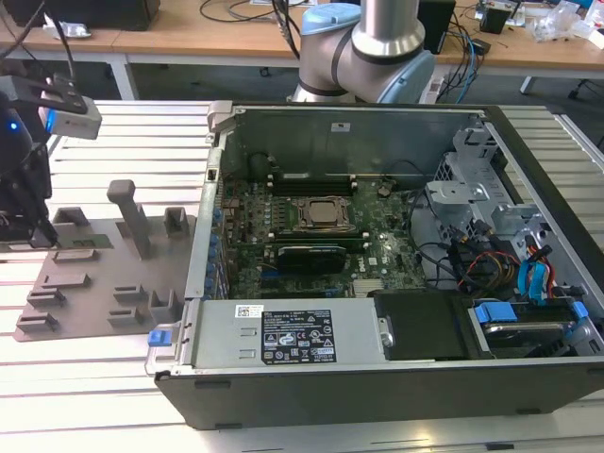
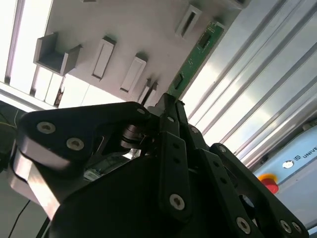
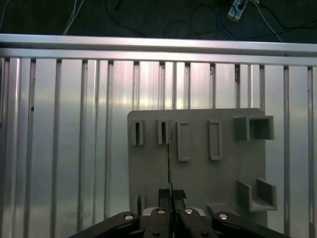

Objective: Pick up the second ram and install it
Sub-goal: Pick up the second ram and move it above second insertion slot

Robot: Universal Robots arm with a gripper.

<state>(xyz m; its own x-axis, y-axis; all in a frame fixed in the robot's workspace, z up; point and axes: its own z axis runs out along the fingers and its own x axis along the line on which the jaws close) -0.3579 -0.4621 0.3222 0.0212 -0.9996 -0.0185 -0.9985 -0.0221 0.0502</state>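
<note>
**Item: second ram, held in my pincer over the fixture plate**

1. Pincer [image 3: 171, 194]. Black, with linked fingers. It is closed on the second ram and clamps it part-way along between the fingertips [image 2: 165, 106]. In the exterior view I hang at that view's left edge of the worktop [image 1: 113, 132].

2. Second ram [image 2: 194, 57]. A long, thin green board with small dark chips.
   - In the first wrist view I see it edge-on, as a thin line [image 3: 170, 158] running straight out from my fingertips across the fixture plate [image 3: 198, 168]. Its far end is just beside a narrow slot block [image 3: 162, 132] near one edge of the plate.
   - In the second wrist view its flat face shows, and it lines up with the plate's edge where the plate meets the slats.
   - I cannot tell whether it touches the plate.

3. Fixture plate. Flat and grey, lying on the slatted metal worktop towards the exterior view's left edge. It carries a row of narrow slot blocks and two larger open-sided blocks [image 3: 253, 128].

4. Computer case [image 1: 377, 377]. Dark, with its side open. It stands on the worktop from the middle to the exterior view's right, just beside the plate. Inside it is a green motherboard [image 1: 387, 247] with the square metal-framed CPU socket [image 1: 326, 215] near its middle.

5. Arm [image 1: 377, 42]. Grey and blue, rising behind the far edge of the case.
</note>
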